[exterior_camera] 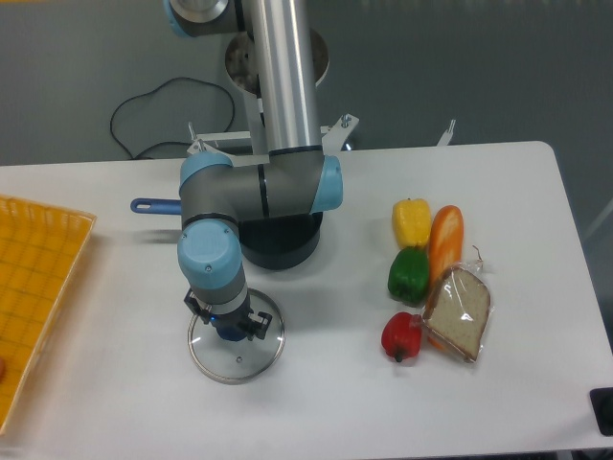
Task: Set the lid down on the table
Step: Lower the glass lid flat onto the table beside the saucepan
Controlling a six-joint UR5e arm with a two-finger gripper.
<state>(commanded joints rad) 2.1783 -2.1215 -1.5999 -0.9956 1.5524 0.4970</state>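
The lid (236,347) — round clear glass with a thin metal rim — is seen lying flat on the table (316,402), in the lower left-centre of the frame, just in front of a black round pan (281,241). The gripper (228,326) is positioned directly over the lid's centre, pointing straight down, and the blue knob is glimpsed under it. The fingers are seen beneath the wrist, standing apart on either side of the knob, but it cannot be told whether the knob is gripped between them.

At the left edge of the frame a yellow gridded tray (34,287) is laid on the table. A blue handle (155,204) is seen projecting leftward from behind the arm, in the upper left-centre; the black pan it belongs to is partly covered by the arm.

To the right of centre a group of food items is gathered, well apart from the lid — a yellow bell pepper (412,221), a green bell pepper (409,274) just below it, a red bell pepper (402,335) lower still, an orange bread roll (445,240) beside the yellow and green peppers, and a bagged slice of bread (458,312) at the lower right of the group, touching the roll.
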